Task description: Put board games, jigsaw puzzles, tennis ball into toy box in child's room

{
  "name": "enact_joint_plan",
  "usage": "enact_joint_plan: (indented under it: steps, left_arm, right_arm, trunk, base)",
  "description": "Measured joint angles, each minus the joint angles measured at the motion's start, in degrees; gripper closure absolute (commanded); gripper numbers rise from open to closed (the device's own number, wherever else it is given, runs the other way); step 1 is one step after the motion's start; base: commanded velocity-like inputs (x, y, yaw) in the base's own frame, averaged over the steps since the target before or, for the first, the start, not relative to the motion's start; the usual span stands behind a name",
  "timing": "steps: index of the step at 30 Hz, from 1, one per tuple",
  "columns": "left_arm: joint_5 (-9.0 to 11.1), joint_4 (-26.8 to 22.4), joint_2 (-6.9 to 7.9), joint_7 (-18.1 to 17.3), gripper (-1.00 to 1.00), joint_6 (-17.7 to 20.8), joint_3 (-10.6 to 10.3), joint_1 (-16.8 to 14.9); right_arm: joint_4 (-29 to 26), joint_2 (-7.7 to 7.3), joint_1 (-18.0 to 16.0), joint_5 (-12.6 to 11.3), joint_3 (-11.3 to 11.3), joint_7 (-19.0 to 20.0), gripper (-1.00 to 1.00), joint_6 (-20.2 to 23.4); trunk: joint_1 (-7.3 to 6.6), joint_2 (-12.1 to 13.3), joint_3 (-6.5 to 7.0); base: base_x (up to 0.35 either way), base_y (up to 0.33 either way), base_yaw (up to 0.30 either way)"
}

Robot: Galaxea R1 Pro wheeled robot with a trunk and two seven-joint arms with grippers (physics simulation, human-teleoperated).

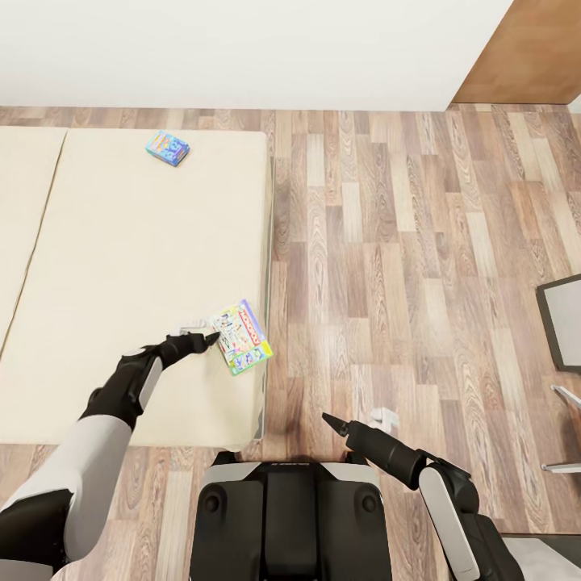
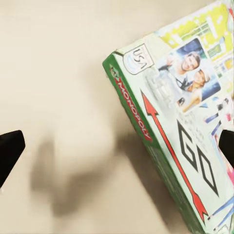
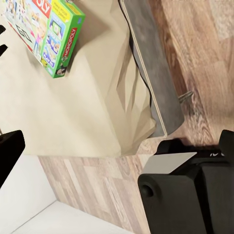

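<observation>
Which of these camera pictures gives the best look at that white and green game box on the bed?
The left wrist view: the white-green board game shows large there, its cover print readable. The head view shows it whole but small, near the bed edge; the right wrist view catches one corner.

The left gripper (image 1: 211, 339) hovers above the white-green board game (image 1: 241, 336) near the bed (image 1: 129, 242) edge.

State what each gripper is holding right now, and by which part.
Nothing is held. The left gripper is open at the Monopoly box on the bed; the right gripper hangs open over the floor.
</observation>
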Motion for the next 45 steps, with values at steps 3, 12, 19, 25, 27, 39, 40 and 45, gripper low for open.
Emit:
enact_joint_plan:
  steps: [3, 12, 19, 25, 27, 39, 40, 45]
  left_arm:
    - [0.1, -2.5, 0.04, -0.2, -1.0, 1.8, 0.0, 0.2]
    - [0.2, -4.1, 0.06, -0.1, -1.0, 5.7, 0.3, 0.4]
    - [0.2, -4.2, 1.03, -0.1, -1.0, 6.1, 1.5, 0.4]
    - [0.3, -4.2, 2.41, -0.2, -1.0, 6.6, 2.3, 0.6]
    - [0.3, -4.2, 2.83, -0.3, -1.0, 7.3, 2.6, 0.6]
    - [0.4, -4.7, 12.03, -27.5, -1.0, 19.6, 7.8, 1.4]
    - [0.3, -4.7, 12.48, -29.5, -1.0, 20.0, 8.0, 1.5]
    - [0.1, -4.7, 15.51, -43.8, -1.0, 21.7, 8.9, 3.1]
  right_arm:
    - [0.0, -0.06, 0.0, 0.0, -0.1, 0.0, -1.0, 0.0]
    - [0.0, -0.06, 0.0, 0.0, -0.1, 0.0, -1.0, -0.1]
    - [0.0, -0.01, 0.0, 0.0, -0.1, 0.0, -1.0, -0.1]
    - [0.0, 0.01, 0.0, 0.0, -0.1, 0.0, -1.0, 0.0]
    - [0.0, 0.01, 0.0, 0.0, 0.0, 0.0, -1.0, 0.0]
    - [0.0, -0.32, 0.0, -0.1, -0.3, 0.1, -1.0, -0.1]
    - [0.0, -0.36, 0.0, -0.1, -0.3, 0.1, -1.0, -0.1]
    - [-0.1, -0.48, 0.0, -0.2, -0.4, 0.3, -1.0, 0.0]
  trunk:
    - [0.0, 0.0, 0.0]
    - [0.0, 0.0, 0.0]
    - [0.0, 0.0, 0.0]
    - [0.0, 0.0, 0.0]
    - [0.0, 0.0, 0.0]
    - [0.0, 0.0, 0.0]
    - [0.0, 0.0, 0.0]
    - [0.0, 0.0, 0.0]
  base:
    - [0.0, 0.0, 0.0]
    - [0.0, 0.0, 0.0]
    - [0.0, 0.0, 0.0]
    - [0.0, 0.0, 0.0]
    - [0.0, 0.0, 0.0]
    - [0.0, 0.0, 0.0]
    - [0.0, 0.0, 0.0]
    - [0.0, 0.0, 0.0]
